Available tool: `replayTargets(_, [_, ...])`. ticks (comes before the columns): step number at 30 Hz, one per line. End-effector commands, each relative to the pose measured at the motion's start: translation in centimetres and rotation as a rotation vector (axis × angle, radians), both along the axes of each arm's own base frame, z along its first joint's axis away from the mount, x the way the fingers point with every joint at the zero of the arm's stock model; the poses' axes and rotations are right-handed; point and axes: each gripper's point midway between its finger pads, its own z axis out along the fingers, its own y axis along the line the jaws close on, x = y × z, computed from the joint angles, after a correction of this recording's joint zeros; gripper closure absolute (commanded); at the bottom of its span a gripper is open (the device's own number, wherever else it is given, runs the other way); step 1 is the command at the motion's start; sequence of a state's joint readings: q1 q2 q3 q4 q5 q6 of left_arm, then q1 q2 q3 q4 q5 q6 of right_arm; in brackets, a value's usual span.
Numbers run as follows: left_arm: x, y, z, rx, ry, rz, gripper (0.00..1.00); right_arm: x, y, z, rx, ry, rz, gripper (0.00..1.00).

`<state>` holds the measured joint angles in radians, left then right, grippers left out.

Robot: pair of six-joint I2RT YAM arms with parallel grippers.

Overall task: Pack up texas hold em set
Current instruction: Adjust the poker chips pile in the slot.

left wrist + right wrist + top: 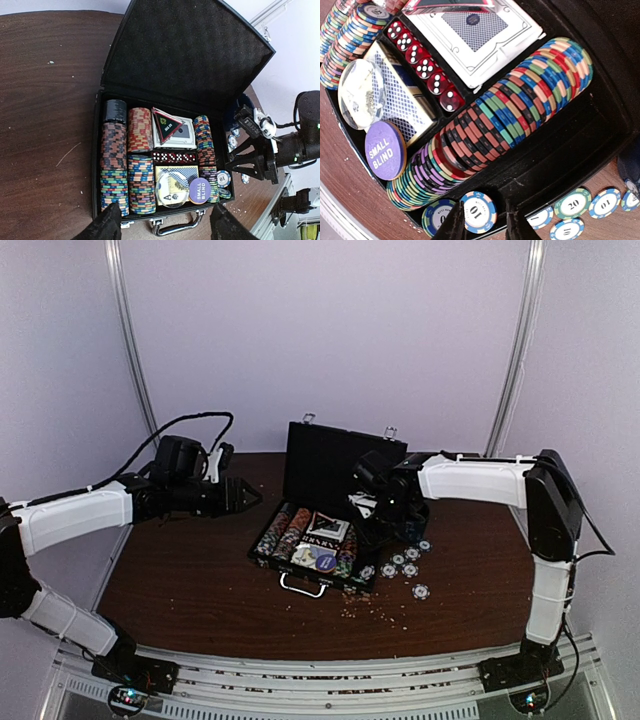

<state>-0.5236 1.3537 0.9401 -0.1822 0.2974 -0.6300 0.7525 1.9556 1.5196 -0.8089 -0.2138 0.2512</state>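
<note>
Top external view: the briefcase (pixel 335 455) lies open at the middle of the table (pixel 180 590), lid upright and handle toward the arm bases. Loose chips (pixel 410 569) are scattered on the wood just beside its right edge. The left gripper (pixel 245 495) hangs to the left of the case. The right gripper (pixel 375 512) is over the case's right side.

Left wrist view: the tray holds rows of poker chips (pixel 140 170), card decks (pixel 175 132) and a line of red dice (pixel 174 158). The left gripper's jaws stand well apart with nothing between them, above the handle end.

Right wrist view: the right gripper (pixel 485 227) sits at the case's right wall with its jaws at a narrow gap. A "10" chip (pixel 478 212) lies right at the tips. Whether the pads pinch it cannot be told. Several more chips lie outside on the table.

Assessment: the step in hand appears to be gathering stray chips into the right-hand row, and packing looks well advanced. The next move calls for a confirmed grip on a single chip and a short carry into that row. After that come the remaining strays, then lowering the lid and latching it.
</note>
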Motion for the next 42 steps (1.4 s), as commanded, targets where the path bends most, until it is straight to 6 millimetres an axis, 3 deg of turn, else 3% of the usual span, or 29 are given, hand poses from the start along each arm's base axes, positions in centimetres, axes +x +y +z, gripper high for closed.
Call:
replayTargets(1, [0.7,0.2,0.8,-0.009,-0.038,0.018,0.37,-0.4,0.3,-1.1,-0.018,0.034,0.035,0.73])
replayTargets(10, [0.3,0.6,0.4,-0.01,-0.027,0.03,0.37,-1.7,-0.9,-3.1,-0.087,0.099,0.055,0.71])
replayTargets(24, [0.3,0.5,0.3,-0.015,-0.019,0.032,0.37,-4.3,-1.2,-5.2,-0.105,0.236,0.123,0.73])
replayTargets(36, [0.3,0.5,0.5,-0.016,-0.03,0.03,0.37,-4.5,-0.6,-5.2,-0.056,0.269,0.033,0.87])
replayTargets(42, [0.0,0.5,0.3,-0.008,-0.024,0.02,0.37,-3.4,0.6,-3.7,0.014,0.218,-0.007,0.92])
